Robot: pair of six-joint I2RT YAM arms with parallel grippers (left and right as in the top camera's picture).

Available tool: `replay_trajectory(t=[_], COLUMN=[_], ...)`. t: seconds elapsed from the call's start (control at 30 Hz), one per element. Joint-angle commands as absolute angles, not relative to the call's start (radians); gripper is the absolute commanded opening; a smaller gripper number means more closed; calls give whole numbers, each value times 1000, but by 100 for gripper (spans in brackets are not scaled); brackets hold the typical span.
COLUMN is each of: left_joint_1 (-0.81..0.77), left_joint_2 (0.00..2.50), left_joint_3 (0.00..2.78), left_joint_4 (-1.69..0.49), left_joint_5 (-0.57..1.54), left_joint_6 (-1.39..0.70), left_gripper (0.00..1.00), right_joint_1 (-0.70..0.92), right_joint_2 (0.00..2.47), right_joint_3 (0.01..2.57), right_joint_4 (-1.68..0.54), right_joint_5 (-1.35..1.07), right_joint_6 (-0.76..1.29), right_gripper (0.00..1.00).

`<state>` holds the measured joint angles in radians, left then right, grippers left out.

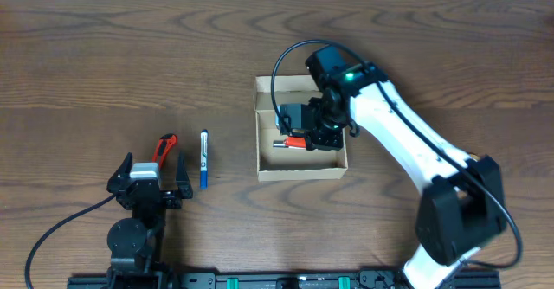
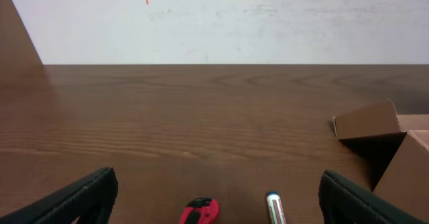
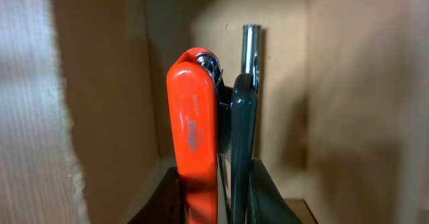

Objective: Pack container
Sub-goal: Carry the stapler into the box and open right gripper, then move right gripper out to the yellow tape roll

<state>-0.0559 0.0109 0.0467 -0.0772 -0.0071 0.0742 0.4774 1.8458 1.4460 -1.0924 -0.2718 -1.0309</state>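
We note: container (image 1: 301,173) plain tan; orange-handled tool (image 3: 194,137), second handle dark grey; marker (image 1: 203,161) blue-and-white; red-black tool (image 1: 164,149); table (image 1: 86,64) dark brown woodgrain.

Looks like a robotics lab bench to me, not anyone's home or kitchen. A black arm (image 1: 132,233) and a white arm (image 1: 407,142) sit at a rail (image 1: 260,281) along the edge of a wood-grain worktop (image 1: 86,64), with a loose cable (image 1: 61,223) trailing off to the side. Behind it there's just a bare white wall (image 2: 214,23). The only stuff out looks like test props, including a cardboard box (image 1: 303,173), a pen (image 1: 204,159) and two red tools (image 1: 164,148).
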Motion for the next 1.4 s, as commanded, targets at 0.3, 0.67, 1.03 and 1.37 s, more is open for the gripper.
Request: replay_trajectory(t=[0.3,0.67,1.03,1.37], left_joint_1=[-52,-52,-52,-52], left_joint_2=[4,4,4,4], left_joint_3=[13,13,13,13], left_joint_4=[-93,-93,-93,-93], left_joint_5=[-3,-3,-3,-3], left_joint_6=[63,64,63,63], left_gripper=[96,96,95,95], right_joint_1=[486,486,486,448], right_joint_2=[2012,2015,1969,1693], right_joint_3=[1468,1468,1479,1493], right_joint_4=[-1045,-1040,-1045,-1060], right_joint_5=[-273,-270,-270,-166], right_joint_6=[-1056,-1061,-987,-528], right_gripper=[1,23,38,47])
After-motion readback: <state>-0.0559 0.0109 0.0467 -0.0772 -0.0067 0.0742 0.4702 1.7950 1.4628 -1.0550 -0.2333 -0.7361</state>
